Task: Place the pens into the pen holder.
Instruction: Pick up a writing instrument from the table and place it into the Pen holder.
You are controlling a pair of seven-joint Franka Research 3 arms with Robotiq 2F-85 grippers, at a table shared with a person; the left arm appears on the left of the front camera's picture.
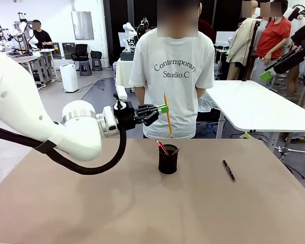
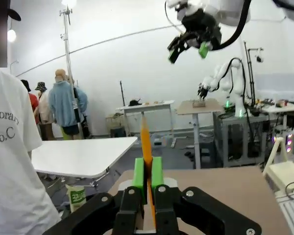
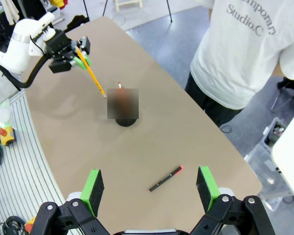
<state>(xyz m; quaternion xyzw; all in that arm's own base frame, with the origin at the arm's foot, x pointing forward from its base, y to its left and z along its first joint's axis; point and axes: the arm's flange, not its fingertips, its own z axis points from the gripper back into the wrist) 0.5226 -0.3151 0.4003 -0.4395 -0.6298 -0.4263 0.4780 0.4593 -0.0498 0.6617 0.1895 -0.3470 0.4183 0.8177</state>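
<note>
Pencil (image 1: 167,115) stands nearly upright at frame centre, pinched in my left jaws above the holder (image 1: 168,158), which has a dark pen (image 1: 161,147) in it. A black pen (image 1: 229,170) lies on the counter (image 1: 91,213) to the right. My right jaws gape wide, upper right.

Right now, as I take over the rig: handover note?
Left gripper: shut on the orange-yellow pencil, held roughly upright in the air close to the pen holder, not yet in it.
Right gripper: open, holding nothing, raised over the table.
Done: dark red-brown pen stands in the holder.
Left: the pencil, then the black pen lying on the table right of the holder.
</note>
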